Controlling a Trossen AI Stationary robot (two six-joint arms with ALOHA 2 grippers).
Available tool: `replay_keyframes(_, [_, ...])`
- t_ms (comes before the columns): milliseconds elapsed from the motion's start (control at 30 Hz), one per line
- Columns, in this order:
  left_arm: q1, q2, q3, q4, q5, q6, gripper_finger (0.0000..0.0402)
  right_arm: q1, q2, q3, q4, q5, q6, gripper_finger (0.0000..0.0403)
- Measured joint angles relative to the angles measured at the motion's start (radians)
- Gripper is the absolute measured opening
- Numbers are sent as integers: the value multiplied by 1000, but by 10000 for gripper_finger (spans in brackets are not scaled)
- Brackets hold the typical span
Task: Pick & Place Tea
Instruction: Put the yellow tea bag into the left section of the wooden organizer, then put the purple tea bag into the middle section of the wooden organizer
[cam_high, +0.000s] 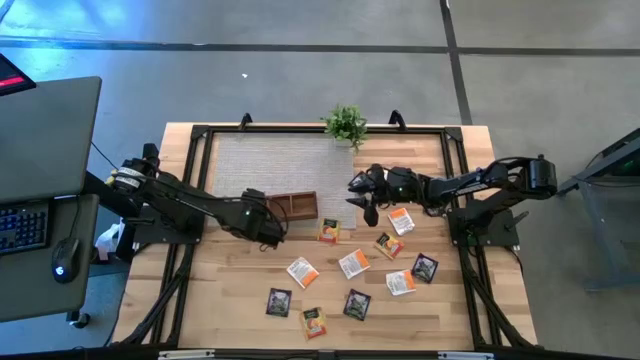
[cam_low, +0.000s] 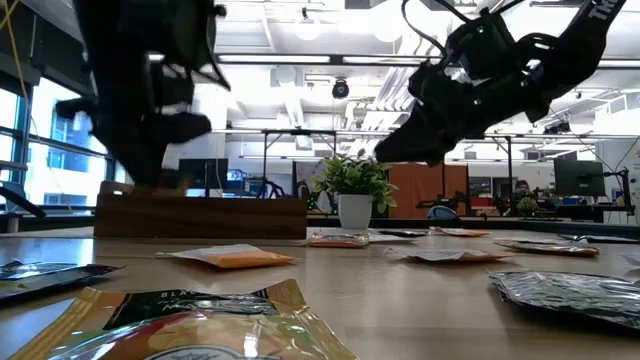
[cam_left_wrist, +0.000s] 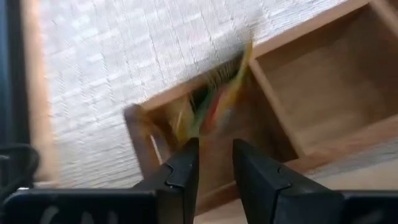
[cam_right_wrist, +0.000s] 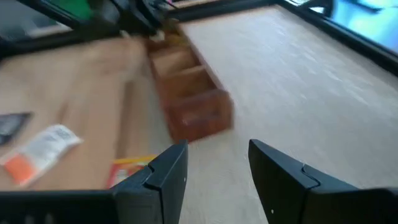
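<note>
Wooden desk (cam_high: 230, 290) carrying woven mat, brown tray (cam_high: 294, 206) as landmark. Left tool (cam_left_wrist: 214, 163) hovering over tray's end compartment, fingers parting, sachet (cam_left_wrist: 214, 99) standing inside, likely just released. Remaining sachets (cam_high: 354, 263) lying scattered beside tray. Right tool (cam_right_wrist: 214, 163) moving open near tray, gripping nothing.

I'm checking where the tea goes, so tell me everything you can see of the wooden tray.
The wooden tray is a long, low brown box split by dividers into open compartments. It sits flat by the woven mat's near edge. A sachet stands on edge in the end compartment below the left end effector; the next one looks empty.
</note>
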Motion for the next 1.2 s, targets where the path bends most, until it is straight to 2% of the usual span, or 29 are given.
replay_keyframes(200, [0,-1,155,-194,-4,25,85,-30,0,0,-98,167,12,167])
replay_keyframes(367, [0,-1,216,-265,-27,59,85,-87,0,0,-218,224,15,167])
replay_keyframes(533, [0,-1,235,-280,-99,130,85,-149,29,1,-227,201,7,167])
replay_keyframes(700, [0,-1,251,-285,-105,149,85,-199,83,15,-248,177,-19,167])
replay_keyframes(833, [0,-1,250,-287,-105,156,85,-221,155,107,-322,160,-28,167])
replay_keyframes(1033, [0,-1,250,-287,-105,156,85,-229,287,272,-548,228,-45,167])
replay_keyframes(1200, [0,-1,250,-290,-105,157,85,-233,335,320,-626,219,-20,166])
